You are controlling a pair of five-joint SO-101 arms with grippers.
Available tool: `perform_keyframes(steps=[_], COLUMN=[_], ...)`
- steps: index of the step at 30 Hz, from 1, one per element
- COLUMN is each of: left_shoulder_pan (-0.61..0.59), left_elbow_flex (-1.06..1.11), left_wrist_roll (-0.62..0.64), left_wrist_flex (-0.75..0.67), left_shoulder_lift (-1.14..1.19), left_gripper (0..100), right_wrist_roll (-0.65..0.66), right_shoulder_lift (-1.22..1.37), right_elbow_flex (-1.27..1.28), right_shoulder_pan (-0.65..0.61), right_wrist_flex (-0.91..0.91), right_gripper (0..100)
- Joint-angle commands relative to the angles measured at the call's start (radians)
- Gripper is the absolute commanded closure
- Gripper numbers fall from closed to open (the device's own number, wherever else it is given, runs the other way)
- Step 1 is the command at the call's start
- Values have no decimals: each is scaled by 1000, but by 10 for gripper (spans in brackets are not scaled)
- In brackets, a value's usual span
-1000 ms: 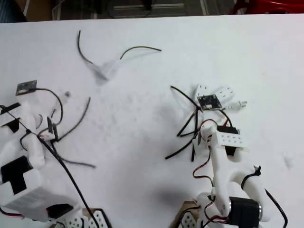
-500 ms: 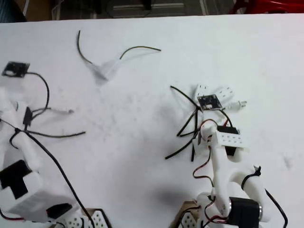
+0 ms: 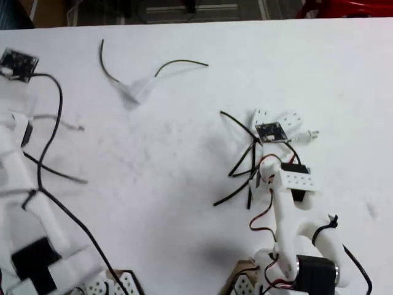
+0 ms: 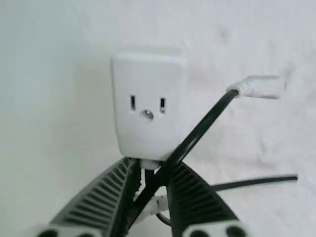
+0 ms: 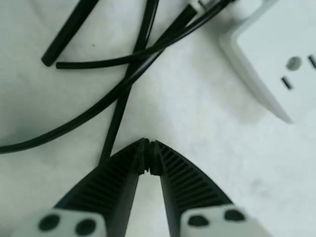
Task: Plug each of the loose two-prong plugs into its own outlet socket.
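One outlet socket (image 4: 148, 101), gripped by the left hand (image 4: 148, 183), has been carried toward the upper left, nothing plugged yet; the right hand (image 5: 148, 160) stays closed, empty.

**Left arm stretched out, right arm tucked in**

Your left arm (image 3: 15, 169) reaches far forward along the left side. Your left gripper (image 4: 148, 170) is clamped on the outlet socket (image 4: 148, 98) at its base. Your right arm (image 3: 288, 209) sits folded, and the right gripper (image 5: 148, 157) has its tips pressed together.
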Motion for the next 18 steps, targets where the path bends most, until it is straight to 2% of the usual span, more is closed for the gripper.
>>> perform_keyframes(steps=[1, 8, 14, 18], left_shoulder_pan=[65, 196, 285, 395], left_elbow_flex=[-43, 58, 100, 101], left_wrist_roll=[-26, -316, -330, -328], left_wrist_flex=[-58, 103, 213, 331], left_shoulder_lift=[-143, -176, -228, -314], left_gripper=[977, 977, 977, 977], right_wrist_roll=[8, 8, 8, 8], right_shoulder_lift=[-2, -2, -2, -2], right_elbow_flex=[-3, -3, -3, -3], right_shoulder_pan=[-4, -4, -4, -4], right_wrist_flex=[-8, -8, -8, -8], right_gripper=[974, 974, 974, 974])
